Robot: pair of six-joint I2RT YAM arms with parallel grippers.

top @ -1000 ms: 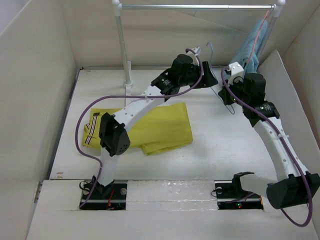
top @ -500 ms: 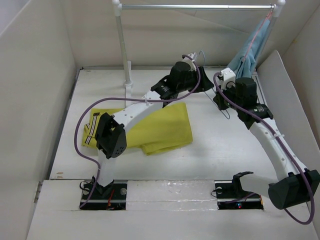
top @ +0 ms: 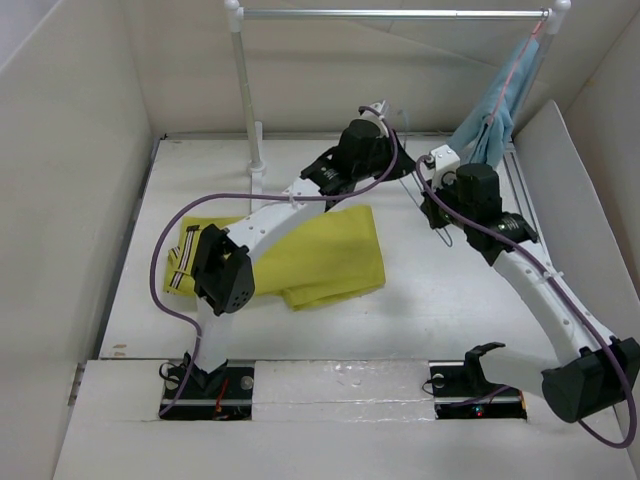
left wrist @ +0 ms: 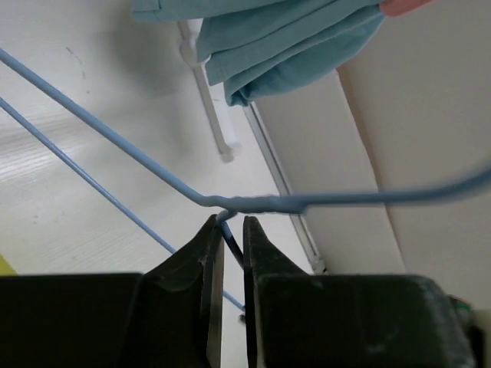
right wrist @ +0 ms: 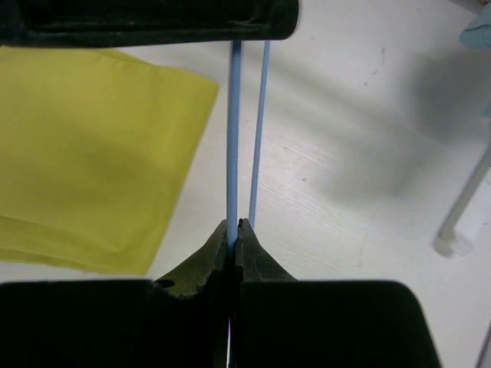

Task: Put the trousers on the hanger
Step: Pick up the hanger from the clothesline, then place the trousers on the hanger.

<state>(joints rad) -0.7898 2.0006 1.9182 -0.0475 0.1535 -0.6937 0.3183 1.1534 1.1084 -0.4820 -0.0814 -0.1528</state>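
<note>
1. The right gripper [right wrist: 234, 230] is closed tight on one straight wire of the thin pale-blue wire clothes hanger [right wrist: 234, 115]. A second wire of it runs just beside the fingertips.
2. The left gripper [left wrist: 228, 230] has its jaws drawn close, with the hanger's twisted neck in the narrow gap between them. I cannot tell whether they pinch it.
3. The hanger hangs between the two grippers, off the white table [top: 450, 290], toward the far right of centre.
4. The long mustard yellow-green cloth trousers [top: 320, 255] lie folded flat on the table, left of the hanger and apart from it, partly under the left arm. Their striped waistband [top: 180, 262] is at the left end.
5. At the far right, a smaller light-blue cloth [top: 495, 105] hangs from the metal rail [top: 390, 14].
</note>
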